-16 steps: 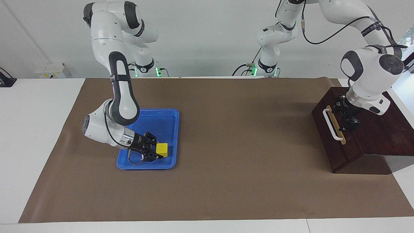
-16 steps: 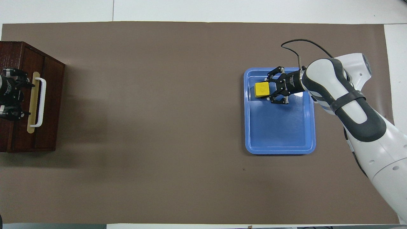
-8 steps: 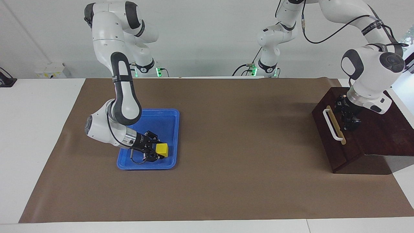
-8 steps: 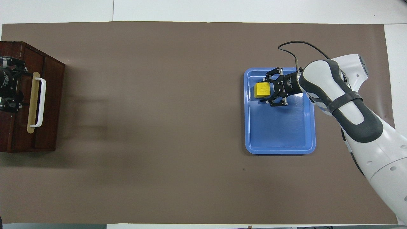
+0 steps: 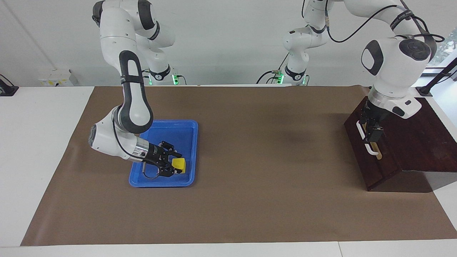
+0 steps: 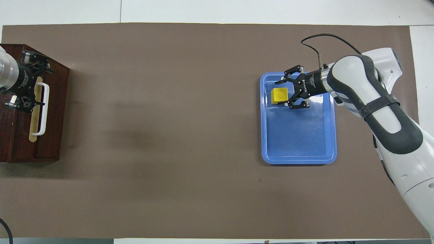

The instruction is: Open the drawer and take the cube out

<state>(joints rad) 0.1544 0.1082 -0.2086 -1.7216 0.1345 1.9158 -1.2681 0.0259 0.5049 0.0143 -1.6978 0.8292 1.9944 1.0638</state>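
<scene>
Cube position: the cube (image 5: 179,165) (image 6: 279,96) sits flat on the floor of the blue tray (image 5: 161,184) (image 6: 298,160), in the tray corner that is farther from the robots and faces the middle of the counter (image 5: 271,200); it shows in the lower half of the facing view and the upper half of the overhead view.
Right tool: the right tool (image 5: 172,164) (image 6: 287,95) lies low and tilted in the tray, its fingers spread, gripping nothing.
Key relation: the cube lies straight ahead of the right tool's fingertips, along the tool's long axis, toward the centre of the counter. It is just at the mouth of the fingers, and whether a finger touches it cannot be told.
Nearer arm: the right arm by far (the left one is at the other end of the counter).
Cube looks: small, bright yellow, solid, square-edged, upright on one face, top face plain.
Drawer: the drawer (image 5: 378,167) (image 6: 51,135) looks shut, its front flush with the dark case.
Left tool: the left tool (image 5: 372,130) (image 6: 31,84) hangs over the white handle (image 5: 371,152) (image 6: 45,113) with its fingers wide apart, clasping nothing visible.
Judgement: the cube appears already out and set down, so a straight pull back along the tool's axis would clear it.
</scene>
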